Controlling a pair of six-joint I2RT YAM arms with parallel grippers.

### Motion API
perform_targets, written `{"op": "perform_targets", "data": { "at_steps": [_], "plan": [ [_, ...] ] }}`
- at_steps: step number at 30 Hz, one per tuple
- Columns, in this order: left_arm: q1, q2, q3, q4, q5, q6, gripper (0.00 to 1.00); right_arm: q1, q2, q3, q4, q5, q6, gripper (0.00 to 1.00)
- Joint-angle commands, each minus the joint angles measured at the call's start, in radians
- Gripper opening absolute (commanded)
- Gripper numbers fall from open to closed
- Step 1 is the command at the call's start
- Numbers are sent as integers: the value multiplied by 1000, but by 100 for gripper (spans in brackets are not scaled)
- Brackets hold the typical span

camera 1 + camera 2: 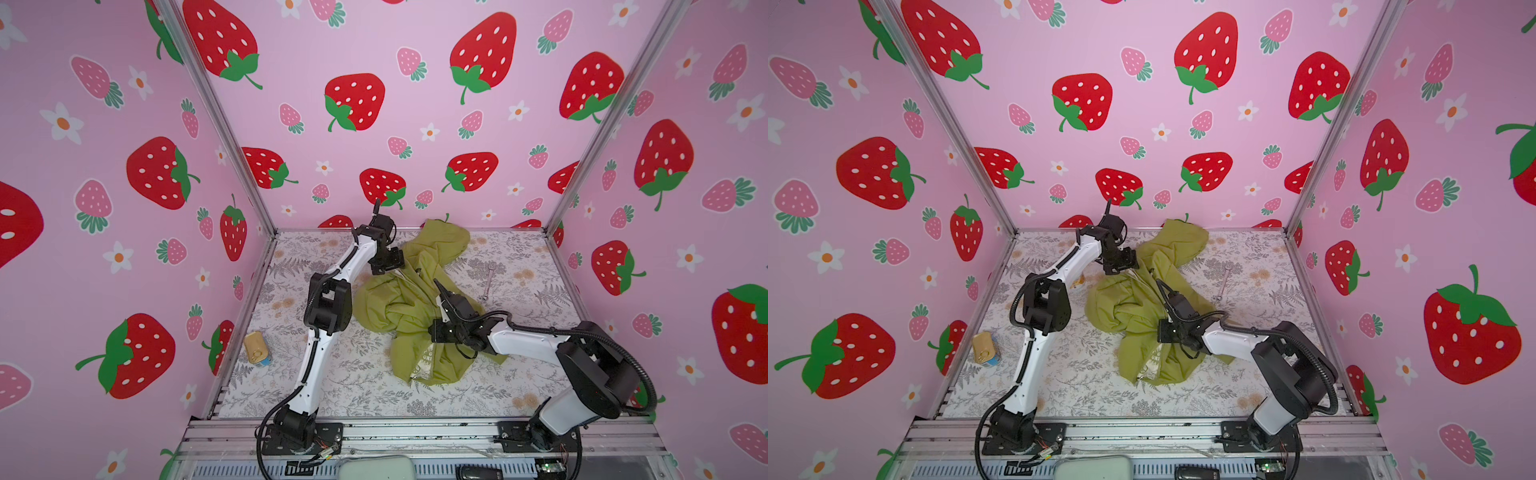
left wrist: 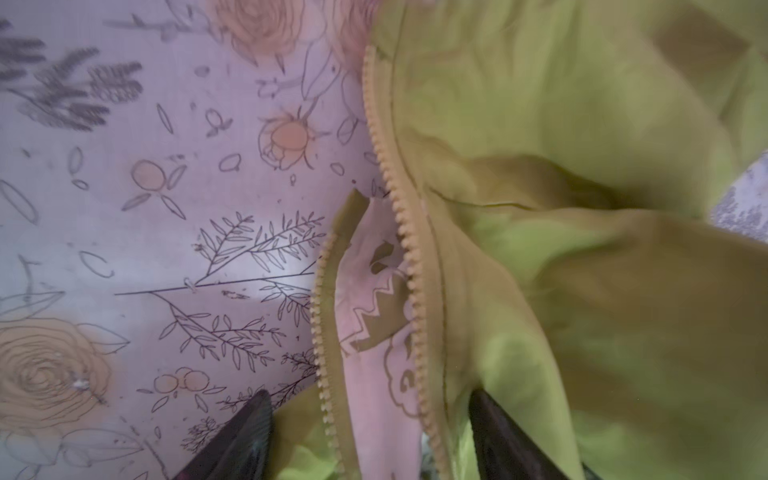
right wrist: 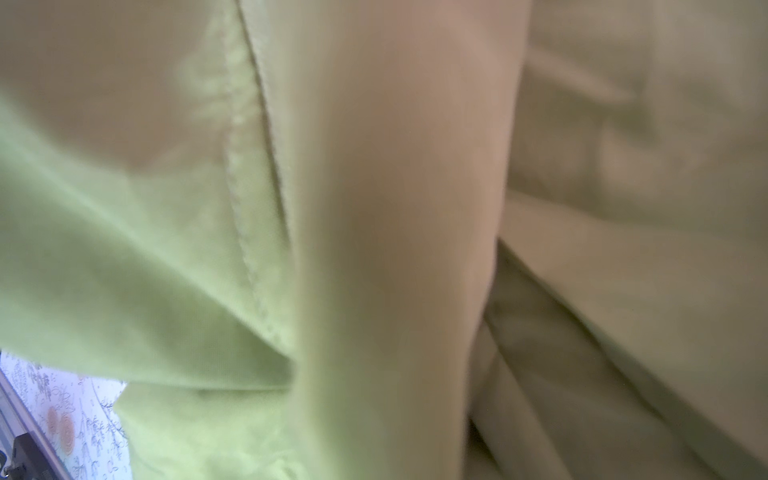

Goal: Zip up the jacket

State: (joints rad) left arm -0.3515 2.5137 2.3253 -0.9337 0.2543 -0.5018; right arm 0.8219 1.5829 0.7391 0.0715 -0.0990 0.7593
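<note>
The olive-green jacket [image 1: 399, 307] [image 1: 1129, 303] lies crumpled mid-table in both top views. My left gripper [image 1: 388, 270] [image 1: 1121, 270] hangs at its far left edge. In the left wrist view that gripper [image 2: 370, 415] is open, its dark fingers [image 2: 241, 440] astride two separated zipper rows [image 2: 399, 208] with cream patterned lining [image 2: 374, 316] between them. My right gripper [image 1: 434, 332] [image 1: 1163, 332] points down into the jacket's near half. Jacket fabric [image 3: 166, 270] fills the right wrist view, where a raised fold [image 3: 395, 249] hides the shut jaws.
A gold tin can [image 1: 257, 348] lies near the left wall. A metal wrench [image 1: 487, 284] rests on the floral table cover [image 1: 365, 386] to the right of the jacket. Strawberry-print walls close in three sides.
</note>
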Motion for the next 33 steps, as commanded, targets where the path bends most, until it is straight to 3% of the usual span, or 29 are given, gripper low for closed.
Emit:
{"op": "perform_targets", "data": {
  "at_steps": [1,3,7,12,21,29,33],
  "plan": [
    [1,-51,-65,88,62,-51,76,1,17,-7,2,-1,8,0],
    [2,-56,-74,117,80,-59,67,-1,16,-6,2,1,6,0],
    [0,-71,-51,154,86,-70,27,-1,6,2,-1,2,-1,0],
    [-12,-115,23,178,105,-66,1,-6,-26,38,-40,5,-37,0],
    [-45,-253,150,201,93,-42,0,-11,-149,131,-127,4,-110,0],
    [-73,-405,181,314,26,-37,0,-11,-316,180,-142,-94,-186,0],
    [-81,-407,231,314,-38,-24,0,-11,-375,170,-131,-158,-203,0]
  ]
}}
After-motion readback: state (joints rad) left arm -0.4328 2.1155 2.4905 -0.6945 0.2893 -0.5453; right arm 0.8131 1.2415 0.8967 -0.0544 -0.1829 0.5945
